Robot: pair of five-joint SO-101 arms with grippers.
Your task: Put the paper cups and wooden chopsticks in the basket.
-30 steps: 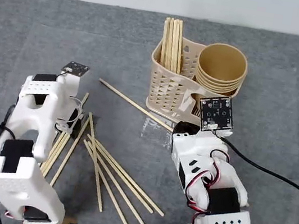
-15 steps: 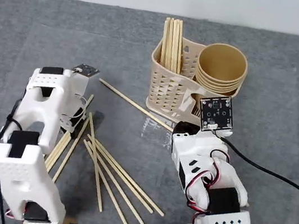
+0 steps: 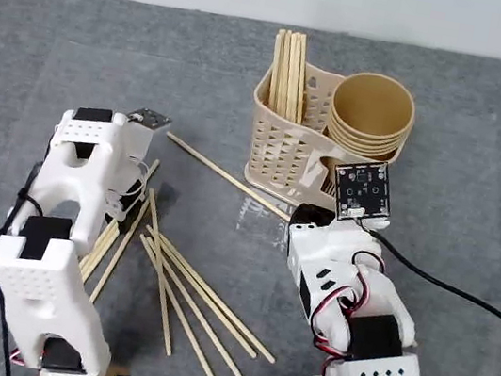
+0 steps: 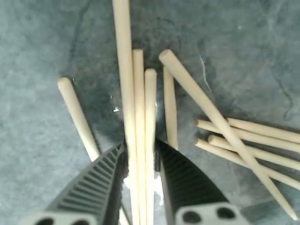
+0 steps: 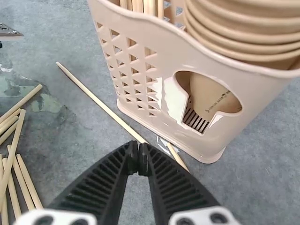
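My left claw (image 4: 139, 146) pinches a few pale wooden chopsticks (image 4: 139, 93) low over the grey worktop (image 4: 47, 37). My right claw (image 5: 138, 151) is pressed closed, empty, near the beige plastic lattice basket (image 5: 140, 61) holding stacked brown paper cups (image 5: 234, 28).

Left arm (image 3: 91, 172) now nearer the basket (image 3: 279, 159)

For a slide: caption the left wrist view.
Left gripper pinching wooden chopsticks on the grey mat, loose chopsticks beside.

Basket (image 3: 280, 154) holding paper cups (image 3: 373, 107), wooden chopsticks (image 3: 214, 299) scattered nearby
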